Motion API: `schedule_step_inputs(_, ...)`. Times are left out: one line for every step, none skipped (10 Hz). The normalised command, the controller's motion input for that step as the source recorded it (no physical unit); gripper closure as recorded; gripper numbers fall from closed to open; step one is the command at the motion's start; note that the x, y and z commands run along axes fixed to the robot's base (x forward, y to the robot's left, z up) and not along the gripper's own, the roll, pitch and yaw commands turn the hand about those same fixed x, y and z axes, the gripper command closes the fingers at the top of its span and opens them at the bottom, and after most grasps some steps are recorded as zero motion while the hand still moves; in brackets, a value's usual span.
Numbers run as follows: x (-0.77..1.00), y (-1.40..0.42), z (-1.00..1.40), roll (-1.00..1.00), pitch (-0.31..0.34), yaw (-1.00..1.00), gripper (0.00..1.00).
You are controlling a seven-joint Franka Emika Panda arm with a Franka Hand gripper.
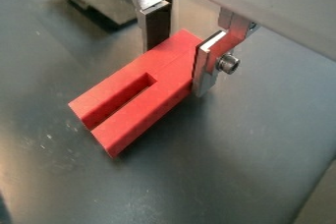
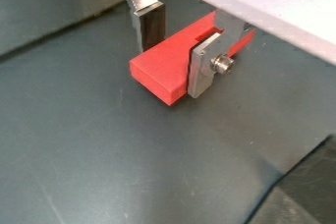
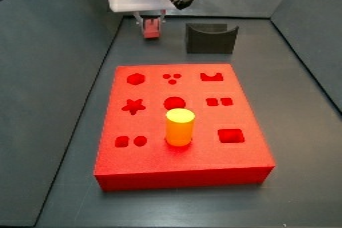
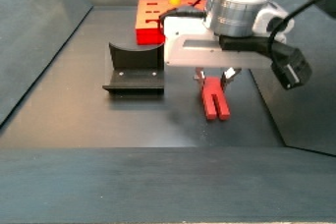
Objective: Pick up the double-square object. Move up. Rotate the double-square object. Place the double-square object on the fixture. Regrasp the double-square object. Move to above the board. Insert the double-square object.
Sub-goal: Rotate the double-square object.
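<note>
The double-square object (image 1: 125, 105) is a small red elongated block with a slot, held just over the dark floor. My gripper (image 1: 182, 59) is low over one end of it, with a finger on each side. The jaws are closed on the block, with both fingers against its sides. Both wrist views show this (image 2: 178, 59). In a side view the gripper (image 4: 214, 74) is just right of the fixture (image 4: 134, 71), with the block (image 4: 213, 100) under it. The board (image 3: 181, 122) lies apart from them.
A yellow-orange cylinder (image 3: 179, 127) stands in a hole of the board. The fixture (image 3: 210, 38) stands beside the block (image 3: 151, 27), past the board's end. Dark enclosure walls (image 4: 53, 41) ring the floor.
</note>
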Motion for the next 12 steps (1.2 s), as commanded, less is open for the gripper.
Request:
schedule_step_inputs(0.04,0.01,-0.22,0.15,0.005,0.00,1.00)
schedule_step_inputs(0.00,0.00,0.00,0.00,0.000,0.00,0.00)
schedule_step_inputs(0.00,0.00,1.00,0.00,0.000,0.00,0.00)
schedule_step_inputs(0.00,0.00,1.00,0.00,0.007,0.00,0.00)
schedule_step_inputs(-0.01,0.00,1.00,-0.02,0.027,0.00,0.00)
schedule_step_inputs(-0.01,0.00,1.00,-0.04,0.054,0.00,0.00)
schedule_step_inputs(-0.01,0.00,1.00,-0.06,0.063,0.00,0.00)
schedule_step_inputs(-0.02,0.00,1.00,-0.08,0.057,0.01,0.00)
schedule_step_inputs(-0.02,-0.01,1.00,-0.10,0.047,0.01,0.00)
schedule_step_inputs(-0.02,0.00,1.00,-0.11,0.043,0.01,0.00)
schedule_step_inputs(-0.02,-0.01,0.85,-0.13,0.040,0.01,0.00)
schedule_step_inputs(-0.03,-0.01,0.72,-0.15,0.034,0.01,0.00)
